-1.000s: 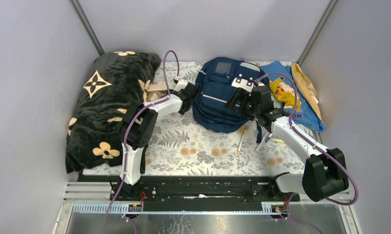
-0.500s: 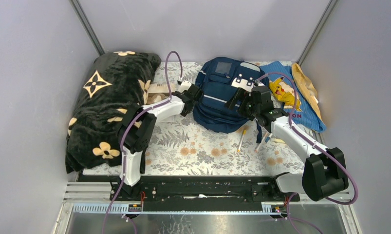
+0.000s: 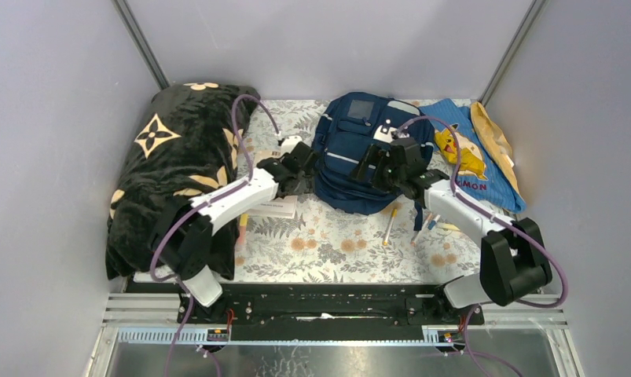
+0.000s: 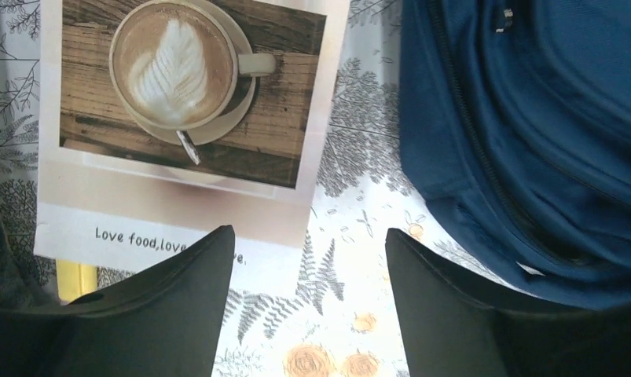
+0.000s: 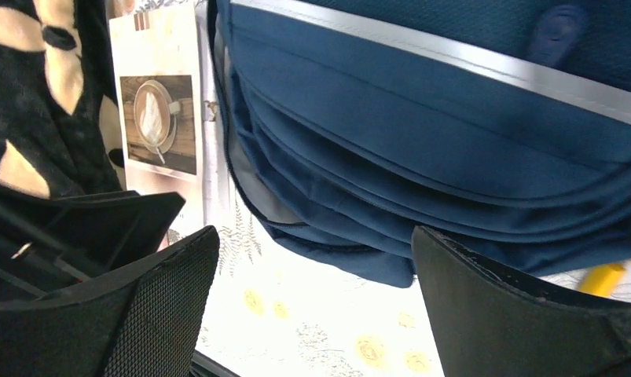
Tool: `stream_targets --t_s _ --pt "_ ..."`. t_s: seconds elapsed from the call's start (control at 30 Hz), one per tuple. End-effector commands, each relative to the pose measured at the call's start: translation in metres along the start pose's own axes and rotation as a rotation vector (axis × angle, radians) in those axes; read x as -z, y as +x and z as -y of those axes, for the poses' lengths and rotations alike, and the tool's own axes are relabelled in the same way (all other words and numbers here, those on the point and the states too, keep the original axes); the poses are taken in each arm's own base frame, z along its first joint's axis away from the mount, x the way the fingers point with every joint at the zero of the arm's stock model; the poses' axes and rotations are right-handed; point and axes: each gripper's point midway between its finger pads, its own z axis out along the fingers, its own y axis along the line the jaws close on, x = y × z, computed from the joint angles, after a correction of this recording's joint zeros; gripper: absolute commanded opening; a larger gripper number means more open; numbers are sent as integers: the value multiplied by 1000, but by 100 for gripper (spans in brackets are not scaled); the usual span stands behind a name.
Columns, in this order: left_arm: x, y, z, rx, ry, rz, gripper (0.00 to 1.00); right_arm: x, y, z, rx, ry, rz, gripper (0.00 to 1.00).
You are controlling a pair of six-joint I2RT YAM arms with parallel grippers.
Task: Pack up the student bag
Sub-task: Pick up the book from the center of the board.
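student bag (image 3: 351, 161) lying flat; left gripper (image 4: 308, 236) hanging open, empty, between bag and coffee card (image 4: 186, 102); right gripper (image 5: 312, 236) hanging open, empty, over bag's edge.

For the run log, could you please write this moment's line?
left gripper open near white coffee-photo card | right gripper open by navy blue fabric backpack | card lies outside backpack

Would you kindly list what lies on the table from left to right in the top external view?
Black flowered blanket → coffee-picture card → student bag → light-blue cloth.
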Motion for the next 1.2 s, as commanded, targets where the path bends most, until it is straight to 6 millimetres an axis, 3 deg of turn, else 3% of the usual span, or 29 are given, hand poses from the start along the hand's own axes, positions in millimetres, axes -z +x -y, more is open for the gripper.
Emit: stream_targets --t_s 0.0,0.07,0.13,0.23,0.3,0.4,0.5,0.63,0.73,0.93,1.17 --pt "42 -31 -1 106 103 79 78 -1 -10 -55 79 -93 24 98" --pt "63 -49 -17 164 133 132 79 -6 2 -83 120 -148 9 98" --pt "73 -59 -39 230 150 148 93 -13 19 -109 127 -194 -10 97" --pt "82 -69 -74 342 188 163 99 -32 50 -146 195 -231 -41 92" --pt "88 -71 -96 396 199 181 99 -47 74 -158 285 -174 -83 91" --pt "92 -69 -121 422 164 200 99 -70 91 -169 223 -201 -137 87" --pt "91 -61 -134 427 127 192 99 -86 104 -167 194 -200 -177 85" --pt "84 -52 -139 428 107 193 99 -103 125 -166 141 -243 -253 80" --pt "69 -42 -134 399 132 175 99 -108 137 -167 92 -272 -298 72" --pt "33 -19 -102 410 252 32 99 -113 142 -162 29 -280 -324 59" --pt "5 1 -100 415 242 -21 99 -115 150 -151 -10 -265 -349 55"
